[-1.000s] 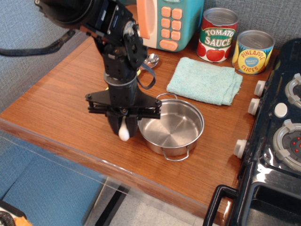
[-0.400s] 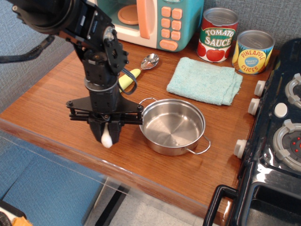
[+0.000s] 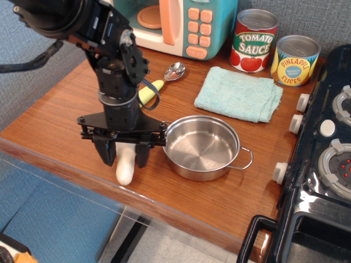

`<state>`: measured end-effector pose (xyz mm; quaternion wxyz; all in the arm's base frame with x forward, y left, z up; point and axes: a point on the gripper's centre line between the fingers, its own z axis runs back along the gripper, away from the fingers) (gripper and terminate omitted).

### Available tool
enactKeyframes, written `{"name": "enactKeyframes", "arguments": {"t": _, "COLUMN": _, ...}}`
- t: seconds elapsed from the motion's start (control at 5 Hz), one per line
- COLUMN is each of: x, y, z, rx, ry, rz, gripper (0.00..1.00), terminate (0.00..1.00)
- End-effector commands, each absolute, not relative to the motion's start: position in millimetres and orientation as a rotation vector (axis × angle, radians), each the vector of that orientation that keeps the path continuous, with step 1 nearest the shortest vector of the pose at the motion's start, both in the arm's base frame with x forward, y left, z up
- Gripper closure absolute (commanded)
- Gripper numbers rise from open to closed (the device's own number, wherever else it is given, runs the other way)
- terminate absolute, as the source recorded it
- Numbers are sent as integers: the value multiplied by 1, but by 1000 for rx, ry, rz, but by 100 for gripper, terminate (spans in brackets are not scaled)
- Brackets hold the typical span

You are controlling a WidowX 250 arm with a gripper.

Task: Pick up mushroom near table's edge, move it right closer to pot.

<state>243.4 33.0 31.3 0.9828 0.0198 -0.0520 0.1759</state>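
Note:
The mushroom [image 3: 124, 171] lies on the table [image 3: 57, 123] close to the front edge. Only its thick white stem shows; the cap is hidden under the gripper. My gripper [image 3: 124, 156] points straight down over it, open, with one black finger on each side of the stem and not clamping it. The shiny steel pot [image 3: 203, 150] stands just right of the gripper, its left rim almost touching the gripper's crossbar. One wire handle sticks out to the right.
A yellow-green handled spoon [image 3: 164, 76] lies behind the arm. A teal cloth [image 3: 238, 93] is at the back, with tomato sauce [image 3: 253, 41] and pineapple [image 3: 296, 60] cans behind it. A toy microwave [image 3: 181, 24] is at the rear and a black stove [image 3: 323, 159] at the right.
The gripper carried the mushroom left, away from the pot, then opened; the mushroom now lies on the table. The pot has turned, its handle swinging to the right.

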Motion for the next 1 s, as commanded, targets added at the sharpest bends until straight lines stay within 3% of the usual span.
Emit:
{"name": "enactKeyframes", "arguments": {"t": 0.0, "x": 236, "y": 23, "z": 80, "rx": 38, "ry": -223, "rz": 283, "gripper": 0, "terminate": 0}}
{"name": "enactKeyframes", "arguments": {"t": 0.2, "x": 233, "y": 16, "z": 92, "rx": 25, "ry": -215, "rz": 273, "gripper": 0, "terminate": 0}}
{"name": "enactKeyframes", "arguments": {"t": 0.6, "x": 233, "y": 16, "z": 92, "rx": 25, "ry": -215, "rz": 273, "gripper": 0, "terminate": 0}}
{"name": "enactKeyframes", "arguments": {"t": 0.8, "x": 233, "y": 16, "z": 92, "rx": 25, "ry": -215, "rz": 273, "gripper": 0, "terminate": 100}}
